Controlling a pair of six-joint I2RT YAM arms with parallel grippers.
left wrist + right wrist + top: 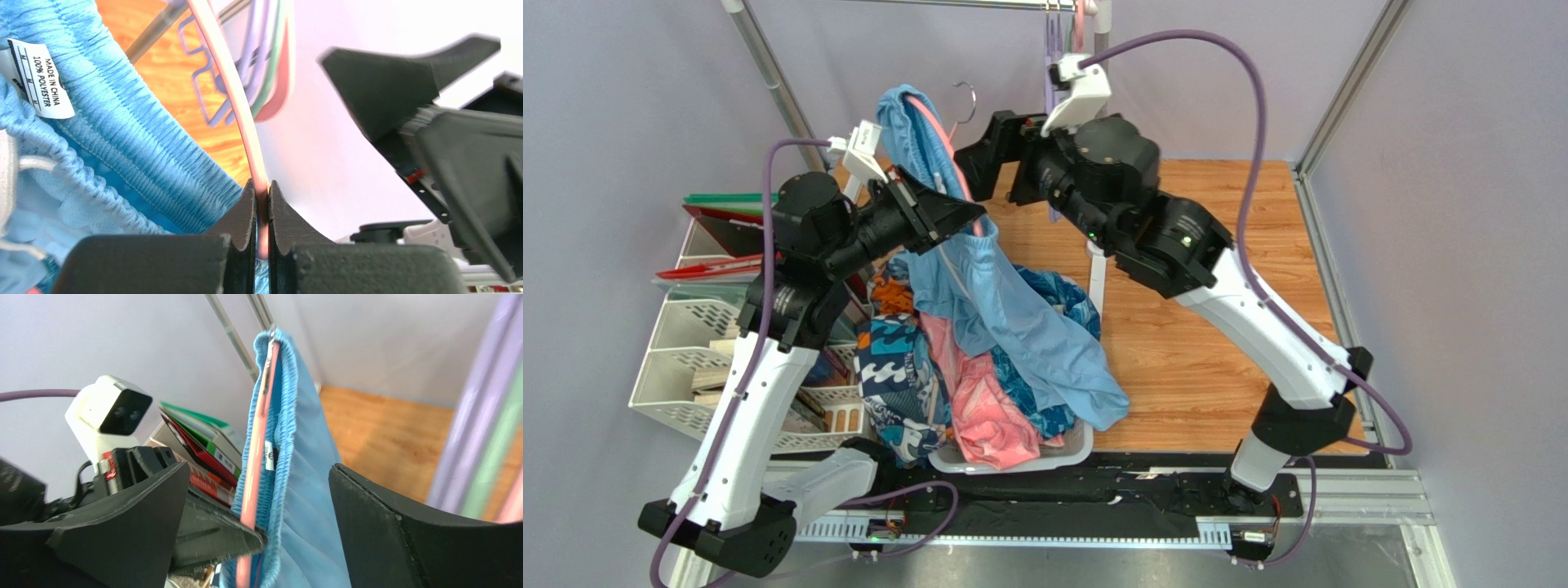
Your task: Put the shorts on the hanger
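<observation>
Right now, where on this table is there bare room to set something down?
Bare wooden tabletop shows between the white basket of heaped clothes and the white right arm, and again beyond that arm toward the right frame rail. The left is crowded: white file trays stand beside the basket.

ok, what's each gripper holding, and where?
Left gripper: shut on the hanger, on its thin pink bar beside the shorts waistband. Right gripper: open, both fingers to the right of the shorts, holding nothing.
</observation>
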